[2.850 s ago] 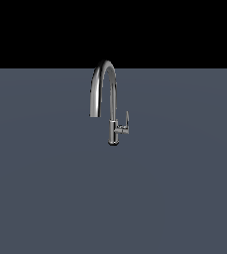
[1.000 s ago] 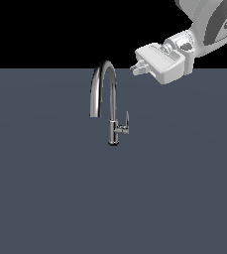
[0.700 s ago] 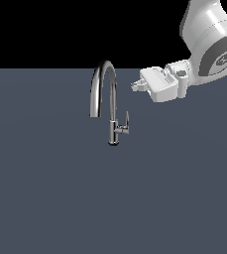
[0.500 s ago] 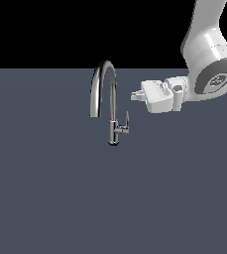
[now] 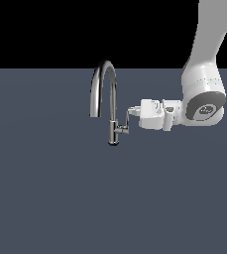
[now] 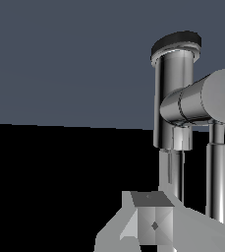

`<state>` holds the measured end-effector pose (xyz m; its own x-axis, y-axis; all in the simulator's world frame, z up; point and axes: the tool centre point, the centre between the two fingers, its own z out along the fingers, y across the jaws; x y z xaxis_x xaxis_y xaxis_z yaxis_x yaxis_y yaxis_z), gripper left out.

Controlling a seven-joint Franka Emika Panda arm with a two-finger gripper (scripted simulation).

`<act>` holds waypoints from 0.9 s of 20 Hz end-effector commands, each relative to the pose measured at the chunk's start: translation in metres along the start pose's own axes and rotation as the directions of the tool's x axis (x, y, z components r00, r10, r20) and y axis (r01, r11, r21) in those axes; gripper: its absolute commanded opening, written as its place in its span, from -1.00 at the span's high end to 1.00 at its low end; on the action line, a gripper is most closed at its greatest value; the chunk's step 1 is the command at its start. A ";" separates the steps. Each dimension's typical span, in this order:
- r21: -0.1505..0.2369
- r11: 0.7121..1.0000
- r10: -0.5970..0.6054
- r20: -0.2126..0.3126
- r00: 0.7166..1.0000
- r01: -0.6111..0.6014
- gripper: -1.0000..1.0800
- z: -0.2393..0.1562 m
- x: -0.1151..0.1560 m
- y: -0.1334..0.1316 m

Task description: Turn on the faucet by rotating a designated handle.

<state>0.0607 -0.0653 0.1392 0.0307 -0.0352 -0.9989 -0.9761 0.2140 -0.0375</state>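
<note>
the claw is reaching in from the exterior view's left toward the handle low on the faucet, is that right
Not quite. The claw comes in from the exterior view's right, not its left. The rest holds: it is level with the handle, low on the faucet. The exterior view shows this.

- The faucet [image 5: 110, 106] is seen standing on the surface [image 5: 60, 198], just left of the centre of the exterior view.
- Its spout is arched over towards the exterior view's left.
- The handle [image 5: 125, 125] is set on the lower body, on the exterior view's right side.
- The gripper [image 5: 131, 111] is placed just right of the handle, level with it, jaws pointed left.
- The arm [image 5: 204, 74] is seen coming down from the upper right of the frame.
</note>
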 end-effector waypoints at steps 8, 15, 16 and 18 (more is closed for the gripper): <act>0.031 0.999 0.031 0.027 0.999 -0.032 1.00 0.005 0.011 0.000; 0.031 0.999 0.031 0.027 0.999 -0.032 1.00 0.005 0.007 0.014; 0.031 0.999 0.031 0.027 0.999 -0.032 1.00 0.005 0.006 0.017; 0.031 0.999 0.031 0.027 0.999 -0.032 1.00 0.005 0.005 0.022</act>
<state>0.0443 -0.0572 0.1323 0.0060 -0.0022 -1.0000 -0.9695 0.2448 -0.0063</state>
